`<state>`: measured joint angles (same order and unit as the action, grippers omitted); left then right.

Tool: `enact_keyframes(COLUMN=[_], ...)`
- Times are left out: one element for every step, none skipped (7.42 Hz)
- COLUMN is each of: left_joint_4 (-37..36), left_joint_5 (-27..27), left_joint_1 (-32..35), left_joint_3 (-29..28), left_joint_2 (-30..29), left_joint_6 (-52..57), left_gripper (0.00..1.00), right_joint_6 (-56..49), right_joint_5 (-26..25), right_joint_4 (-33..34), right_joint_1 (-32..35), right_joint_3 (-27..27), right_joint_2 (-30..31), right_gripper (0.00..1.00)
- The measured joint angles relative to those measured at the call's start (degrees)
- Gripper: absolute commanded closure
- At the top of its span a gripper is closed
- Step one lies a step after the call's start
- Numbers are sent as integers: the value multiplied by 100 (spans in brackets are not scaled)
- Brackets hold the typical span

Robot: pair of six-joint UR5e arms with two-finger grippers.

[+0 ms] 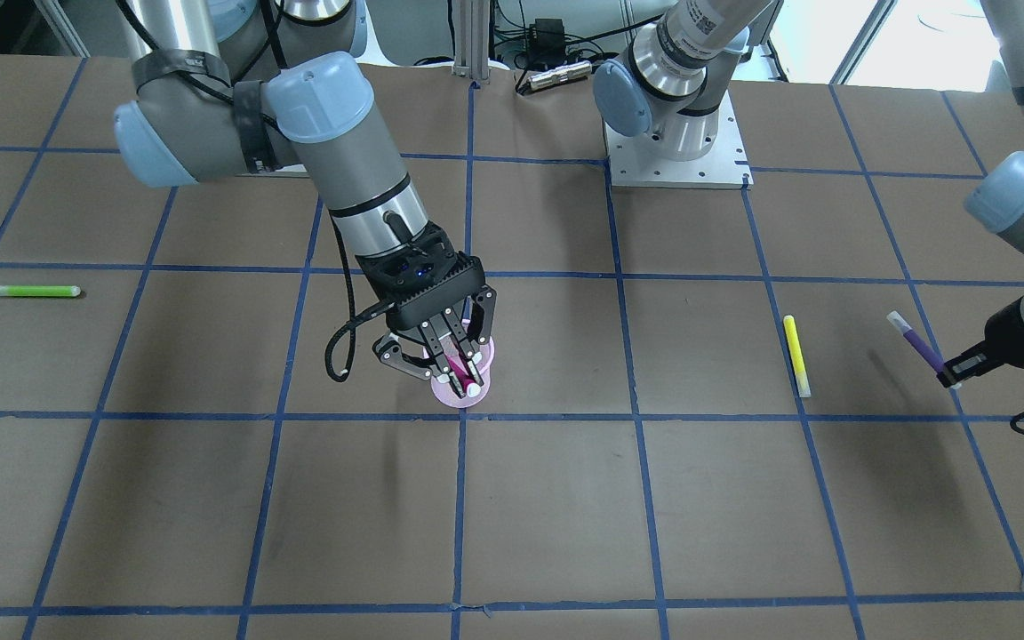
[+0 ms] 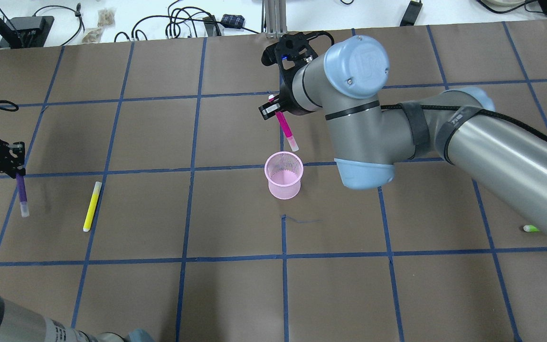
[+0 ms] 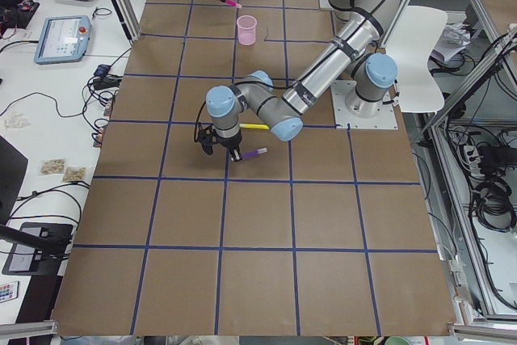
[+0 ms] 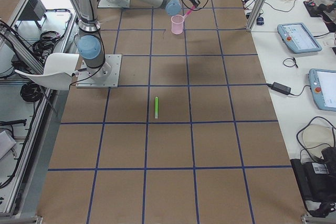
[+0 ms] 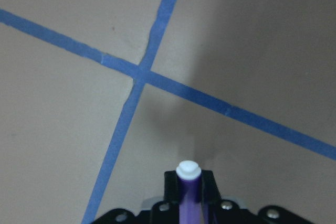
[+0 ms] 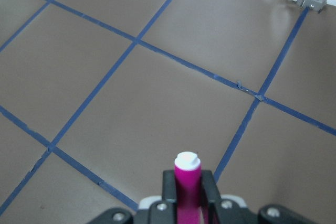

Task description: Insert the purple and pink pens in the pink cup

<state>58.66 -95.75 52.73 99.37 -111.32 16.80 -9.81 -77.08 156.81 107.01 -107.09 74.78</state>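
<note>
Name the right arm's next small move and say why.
Probably lower the right end effector toward the pink cup: it grips the pink pen tilted, tip down, and the overhead view shows the tip just beyond the rim, not yet inside.

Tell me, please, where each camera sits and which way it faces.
Front-facing: across the table, facing the robot; left arm, right arm, right gripper near pink cup.
Overhead: behind the robot, looking down; right arm, left gripper.
Exterior left: table's left end; left arm nearest.
Exterior right: table's right end; right arm nearest.
Left wrist: past its fingers, purple pen.
Right wrist: likewise, pink pen.
Front and overhead share the yellow pen.
</note>
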Motion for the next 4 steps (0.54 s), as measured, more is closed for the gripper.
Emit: enact_keyframes(left_joint_4=[159,359,504,573], left_joint_5=[-3,-5,-3,-3], left_joint_1=[213,430,658,914], left_joint_3=[-144,-273,-349,-379], left_joint_2=[193,381,575,754], left_joint_6=[-108,-301,-537,-814], left_gripper=[100,100,100,100], right_joint_6=[103,166,209,204], right_joint_5=[-76,-101,-91,-70], right_joint_4=[343,490,541,551], right_joint_1=[66,91,113,145], right_joint_3=[-233,-379,-450,-487], right_joint_2=[9,20,14,-5], right_gripper=[100,100,95,70])
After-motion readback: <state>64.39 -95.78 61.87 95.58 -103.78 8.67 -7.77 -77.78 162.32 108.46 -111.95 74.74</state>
